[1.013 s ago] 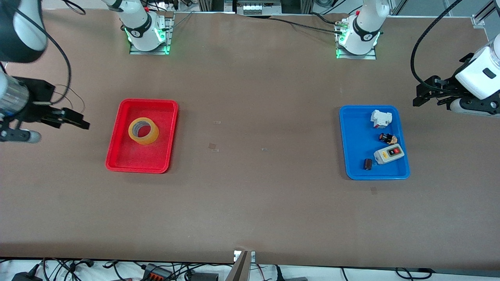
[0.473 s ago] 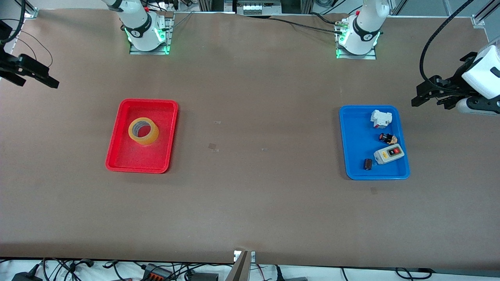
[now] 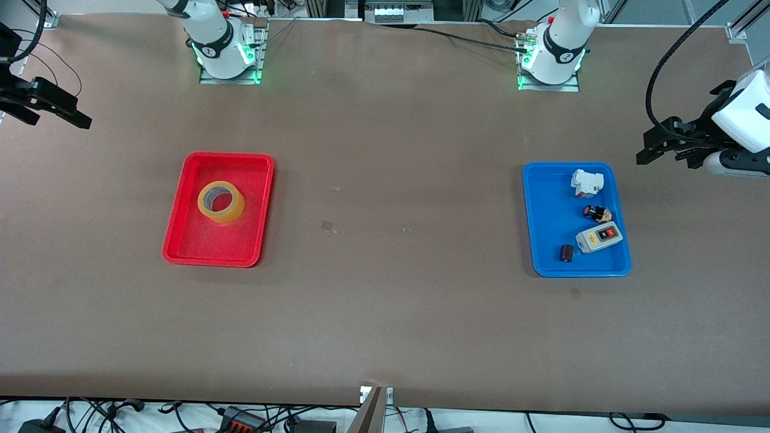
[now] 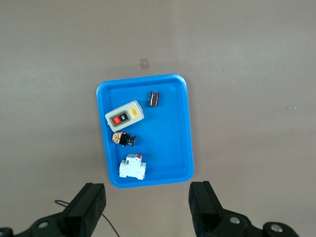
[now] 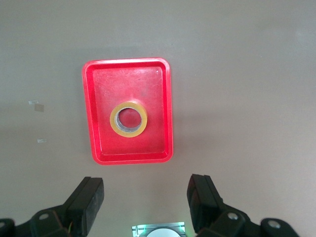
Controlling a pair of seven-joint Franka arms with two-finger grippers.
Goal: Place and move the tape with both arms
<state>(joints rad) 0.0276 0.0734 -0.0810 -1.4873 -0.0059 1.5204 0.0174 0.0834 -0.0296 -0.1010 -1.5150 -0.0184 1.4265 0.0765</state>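
Observation:
The tape [image 3: 221,202], a yellowish ring with a wide hollow core, lies flat in the red tray [image 3: 180,240] toward the right arm's end of the table. It also shows in the right wrist view [image 5: 128,119], inside the red tray [image 5: 101,98]. My right gripper [image 3: 57,117] hangs high over that end of the table, open and empty [image 5: 146,202], well clear of the tape. My left gripper [image 3: 659,157] is up over the table beside the blue tray [image 3: 544,210], open and empty [image 4: 148,207].
The blue tray [image 4: 168,138] holds a white box with red and black buttons [image 3: 598,237], a white breaker [image 3: 586,182], a small black knob [image 3: 597,213] and a dark cylinder [image 3: 566,253]. The right arm's base [image 5: 158,231] shows below the right gripper.
My right gripper has risen from beside the red tray and pulled back toward its base end, then held still. My left gripper has barely shifted. The tape has not moved.

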